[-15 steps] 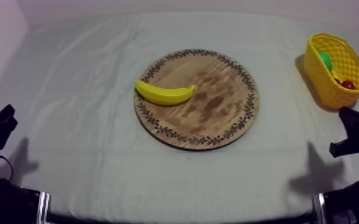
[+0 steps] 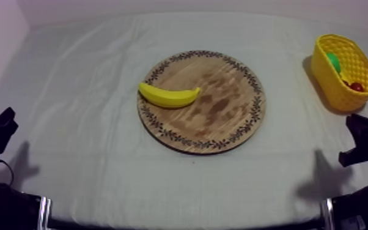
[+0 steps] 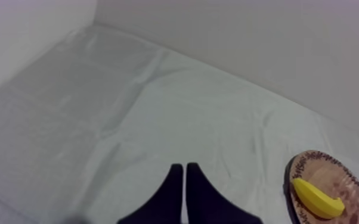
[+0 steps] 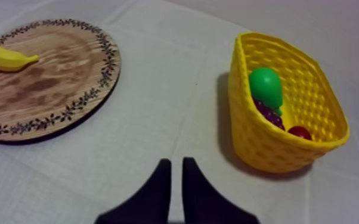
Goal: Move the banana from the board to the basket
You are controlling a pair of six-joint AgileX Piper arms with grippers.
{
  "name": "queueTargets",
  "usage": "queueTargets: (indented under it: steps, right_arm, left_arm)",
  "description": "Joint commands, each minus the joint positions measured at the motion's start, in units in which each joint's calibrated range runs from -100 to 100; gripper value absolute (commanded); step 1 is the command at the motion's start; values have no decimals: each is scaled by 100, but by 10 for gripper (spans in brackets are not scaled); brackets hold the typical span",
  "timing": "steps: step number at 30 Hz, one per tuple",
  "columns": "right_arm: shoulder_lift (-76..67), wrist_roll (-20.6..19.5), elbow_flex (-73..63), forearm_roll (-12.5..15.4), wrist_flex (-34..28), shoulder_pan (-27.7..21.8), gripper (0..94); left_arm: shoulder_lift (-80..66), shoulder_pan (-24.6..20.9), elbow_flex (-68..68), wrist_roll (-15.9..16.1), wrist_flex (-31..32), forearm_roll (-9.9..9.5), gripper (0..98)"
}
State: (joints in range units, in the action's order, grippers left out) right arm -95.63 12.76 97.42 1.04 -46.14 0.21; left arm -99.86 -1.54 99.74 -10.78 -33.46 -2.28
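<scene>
A yellow banana (image 2: 168,96) lies on the left part of the round wooden board (image 2: 226,113) at mid-table, its ends curving upward. The yellow basket (image 2: 339,92) stands at the far right. My left gripper (image 2: 0,125) rests low at the left edge, far from the board. Its own view has it (image 3: 184,168) shut as a narrow wedge over bare cloth, with the banana (image 3: 317,198) and board (image 3: 344,177) off to one side. My right gripper (image 2: 364,137) sits low at the right, just in front of the basket. It (image 4: 174,162) is shut on nothing, between the board (image 4: 50,89) and the basket (image 4: 259,140).
Inside the basket lie a green pear (image 4: 265,86), dark grapes (image 4: 269,113) and a small red fruit (image 4: 300,132). Grey-white cloth (image 2: 82,92) stretches wide around the board. A pale wall runs along the table's far edge.
My right arm has shifted slightly lower at the right edge of the top view. The banana, board and left arm have stayed put.
</scene>
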Motion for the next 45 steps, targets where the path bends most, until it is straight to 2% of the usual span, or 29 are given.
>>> queueTargets:
  steps: [1,9,13,17,20,23,26,29,33,36,40,45]
  right_arm:
    - [-4,-3,2,-3,9,3,97]
    - [873,207,-984,128,-147,146,116]
    - [1830,531,-2161,361,-373,214,118]
    - [2788,831,-3620,586,-869,319,119]
    - [3416,912,-4725,634,-1250,507,120]
    - [3975,822,-5672,486,-1567,965,123]
    - [4521,697,-6413,208,-1909,1661,123]
    - [4985,648,-6849,-25,-2119,2319,124]
    - [5578,634,-7272,-169,-2337,2897,124]
    - [6151,637,-7635,-187,-2438,3086,125]
    - [7053,720,-8208,-76,-2508,3033,125]
    - [8142,781,-8810,-91,-2476,3005,125]
  left_arm:
    - [3,-2,4,1,0,1,1]
    - [3,-2,4,1,0,1,1]
    - [3,-2,4,1,0,1,1]
    - [3,-2,4,1,0,1,1]
    - [3,-2,4,1,0,1,1]
    - [3,-2,4,1,0,1,1]
    - [3,-2,4,1,0,1,1]
    - [3,-2,4,1,0,1,1]
    - [3,-2,4,1,0,1,1]
    - [3,-2,4,1,0,1,1]
    - [3,-2,4,1,0,1,1]
    - [3,-2,4,1,0,1,1]
